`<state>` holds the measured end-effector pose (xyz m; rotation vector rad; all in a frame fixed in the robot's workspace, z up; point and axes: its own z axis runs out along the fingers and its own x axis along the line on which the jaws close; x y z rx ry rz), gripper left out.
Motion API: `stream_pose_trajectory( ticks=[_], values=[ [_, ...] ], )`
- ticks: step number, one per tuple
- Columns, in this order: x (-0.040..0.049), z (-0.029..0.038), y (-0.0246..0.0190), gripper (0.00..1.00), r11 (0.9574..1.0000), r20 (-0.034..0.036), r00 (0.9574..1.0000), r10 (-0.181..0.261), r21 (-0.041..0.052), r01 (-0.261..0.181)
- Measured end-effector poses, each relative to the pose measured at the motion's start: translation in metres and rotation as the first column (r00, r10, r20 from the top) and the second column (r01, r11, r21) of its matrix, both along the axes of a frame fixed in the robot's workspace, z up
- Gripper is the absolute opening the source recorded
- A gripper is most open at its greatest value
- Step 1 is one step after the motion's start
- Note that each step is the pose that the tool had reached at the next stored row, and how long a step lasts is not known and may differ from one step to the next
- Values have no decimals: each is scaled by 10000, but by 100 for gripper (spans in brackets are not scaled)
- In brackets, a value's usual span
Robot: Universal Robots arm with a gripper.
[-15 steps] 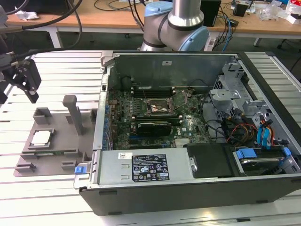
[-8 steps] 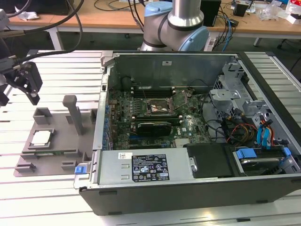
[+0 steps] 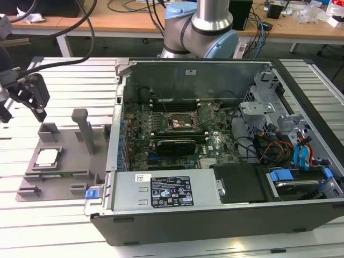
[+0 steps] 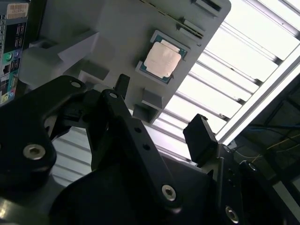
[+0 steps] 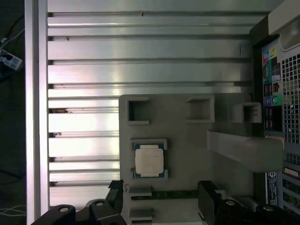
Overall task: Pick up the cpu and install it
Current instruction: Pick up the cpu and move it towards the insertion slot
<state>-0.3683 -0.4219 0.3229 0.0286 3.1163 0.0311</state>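
Silver-topped square cpu point(image 5: 149, 160), green-edged

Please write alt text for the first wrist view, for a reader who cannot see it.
A cpu with a pale metal top lies in a recess of a grey tray on a slatted metal table. The open gripper hovers near it, holding nothing.
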Motion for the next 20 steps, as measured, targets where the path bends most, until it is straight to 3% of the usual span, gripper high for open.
stream_pose_trajectory(
  ticks=[20],
  values=[
    [0,-205,0,74,10000,1,10000,0,0,0]
  ],
)
